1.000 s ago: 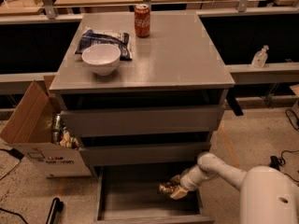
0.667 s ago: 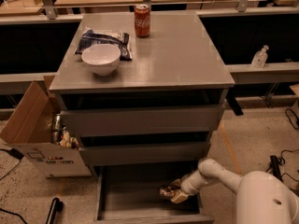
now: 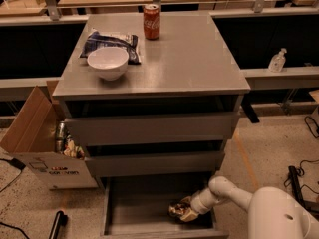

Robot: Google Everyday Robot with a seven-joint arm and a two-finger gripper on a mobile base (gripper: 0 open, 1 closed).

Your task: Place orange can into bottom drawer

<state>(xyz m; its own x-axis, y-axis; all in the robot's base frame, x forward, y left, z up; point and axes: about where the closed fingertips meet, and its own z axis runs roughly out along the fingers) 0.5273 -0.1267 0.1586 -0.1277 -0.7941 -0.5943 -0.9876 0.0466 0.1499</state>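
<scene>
Nearly done. At the tip of the pincer (image 3: pixel 185 212), whose grip cannot be told, low inside the open bottom drawer (image 3: pixel 139 208), toward five o'clock of its floor: the orange can (image 3: pixel 177 209). Seemingly left to do: whatever remains of the release, withdrawing.

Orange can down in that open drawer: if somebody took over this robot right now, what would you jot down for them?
The hand is inside the open bottom drawer, on its right side near the front; its grip cannot be told.
The orange can is at the hand's tip, low over the drawer floor; whether it rests there is unclear.
Done: drawer open, can inside it.
Left: confirm the can lies on the floor, make sure it is let go, pull the arm out.
</scene>
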